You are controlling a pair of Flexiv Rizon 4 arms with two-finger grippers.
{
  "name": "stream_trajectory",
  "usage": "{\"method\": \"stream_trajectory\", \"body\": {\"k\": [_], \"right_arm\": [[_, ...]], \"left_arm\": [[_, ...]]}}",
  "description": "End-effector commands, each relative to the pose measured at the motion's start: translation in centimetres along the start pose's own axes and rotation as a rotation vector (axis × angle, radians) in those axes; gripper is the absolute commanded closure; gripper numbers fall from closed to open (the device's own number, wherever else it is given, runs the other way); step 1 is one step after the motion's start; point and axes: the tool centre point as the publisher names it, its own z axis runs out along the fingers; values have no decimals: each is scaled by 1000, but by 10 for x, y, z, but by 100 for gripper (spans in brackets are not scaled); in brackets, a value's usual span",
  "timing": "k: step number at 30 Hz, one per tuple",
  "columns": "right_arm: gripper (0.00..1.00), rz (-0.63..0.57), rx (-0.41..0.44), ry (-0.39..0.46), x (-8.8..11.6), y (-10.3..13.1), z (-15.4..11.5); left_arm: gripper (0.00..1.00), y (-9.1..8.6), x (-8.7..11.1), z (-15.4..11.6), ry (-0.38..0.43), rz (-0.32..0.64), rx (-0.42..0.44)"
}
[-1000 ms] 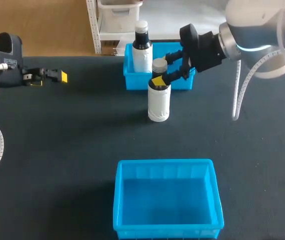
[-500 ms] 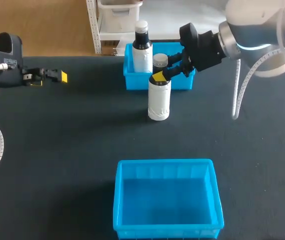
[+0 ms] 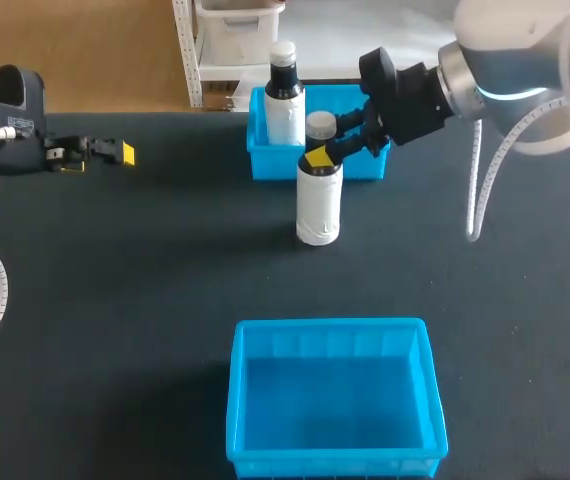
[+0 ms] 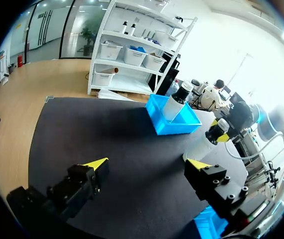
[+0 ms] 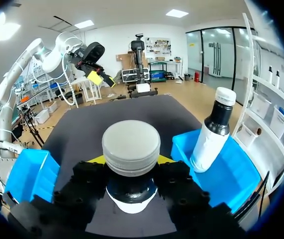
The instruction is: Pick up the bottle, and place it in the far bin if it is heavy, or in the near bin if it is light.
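Observation:
A white bottle (image 3: 317, 200) with a dark neck and grey cap (image 5: 131, 147) stands upright on the black table, just in front of the far blue bin (image 3: 265, 165). My right gripper (image 3: 330, 150) is shut on its neck, one yellow-tipped finger on each side under the cap (image 5: 131, 160). The near blue bin (image 3: 330, 327) lies at the table's front and holds nothing. My left gripper (image 3: 115, 152) sits at the far left of the table, open (image 4: 147, 163) with nothing between its fingers, far from the bottle (image 4: 204, 144).
A second white bottle with a black neck (image 3: 285, 100) stands in the left end of the far bin (image 5: 231, 174); in the right wrist view it (image 5: 212, 137) leans beside my gripper. Black tabletop (image 3: 145, 280) spreads between the bins.
My right gripper's fingers have drawn in from wide apart onto the bottle's neck. The bottle still stands in the same spot. The left arm has not moved.

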Motion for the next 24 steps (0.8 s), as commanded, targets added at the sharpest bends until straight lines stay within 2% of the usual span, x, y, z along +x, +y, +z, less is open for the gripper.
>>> {"method": "stream_trajectory", "body": {"k": [1, 10, 19, 24], "right_arm": [[100, -2, 3, 0, -6, 7, -5], [100, -32, 32, 17, -19, 13, -22], [100, -44, 113, 31, -24, 17, -65], [100, -28, 154, 31, -18, 25, -90]], "left_arm": [[0, 0, 0, 0, 0, 0, 0], [0, 0, 0, 0, 0, 0, 0], [0, 0, 0, 0, 0, 0, 0], [0, 0, 0, 0, 0, 0, 0]]}}
